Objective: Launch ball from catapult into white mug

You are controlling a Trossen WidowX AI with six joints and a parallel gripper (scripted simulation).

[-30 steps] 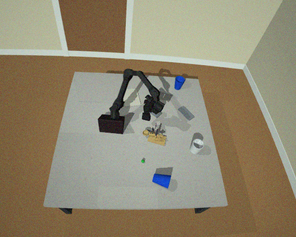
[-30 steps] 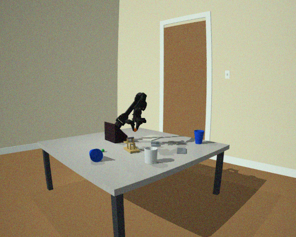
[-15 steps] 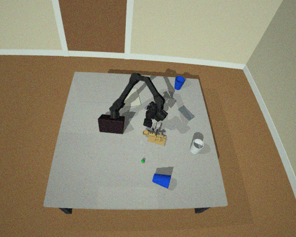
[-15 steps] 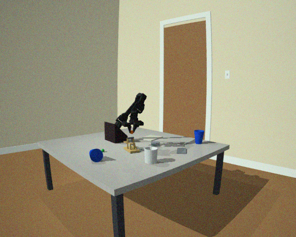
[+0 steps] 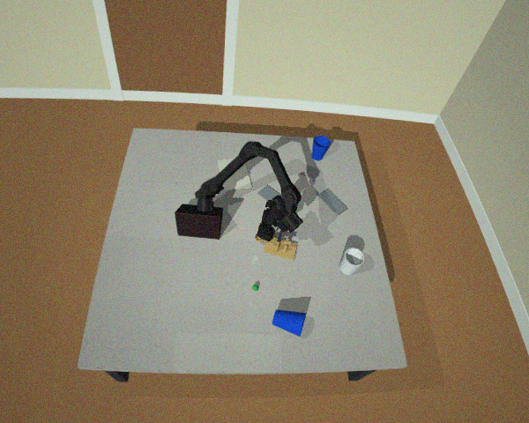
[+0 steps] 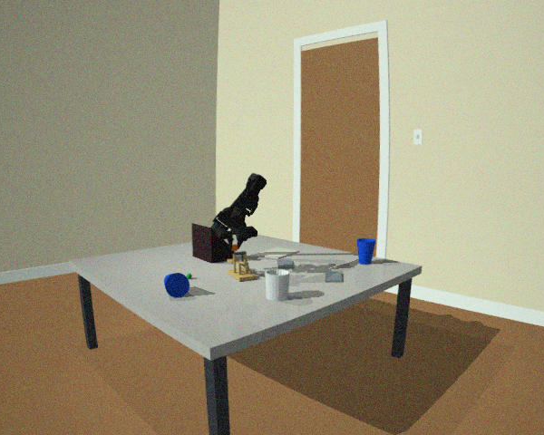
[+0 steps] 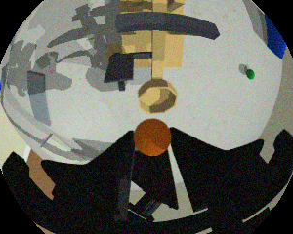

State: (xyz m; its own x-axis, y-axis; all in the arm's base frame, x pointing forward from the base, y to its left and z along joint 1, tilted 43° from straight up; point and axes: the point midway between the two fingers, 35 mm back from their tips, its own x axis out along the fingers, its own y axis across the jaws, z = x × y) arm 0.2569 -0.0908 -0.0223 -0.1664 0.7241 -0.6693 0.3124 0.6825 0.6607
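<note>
My gripper (image 7: 151,133) is shut on the orange ball (image 7: 152,136) (image 6: 234,246) and holds it above the table. The wooden catapult (image 5: 280,248) (image 6: 242,275) stands in the middle of the table. In the wrist view its round cup (image 7: 157,97) lies just beyond the ball, with a narrow gap between them in the picture. The gripper hides part of the catapult in the top view. The white mug (image 5: 351,262) (image 6: 276,285) stands upright toward the right edge of the table, off the catapult's far end from the cup.
A blue cup (image 5: 289,322) (image 6: 177,285) lies on its side, and another blue cup (image 5: 320,148) (image 6: 365,251) stands at the back right corner. A small green ball (image 5: 255,287) (image 6: 189,275) (image 7: 250,74) lies on the table. Grey flat blocks (image 5: 333,201) (image 6: 334,276) lie beyond the catapult.
</note>
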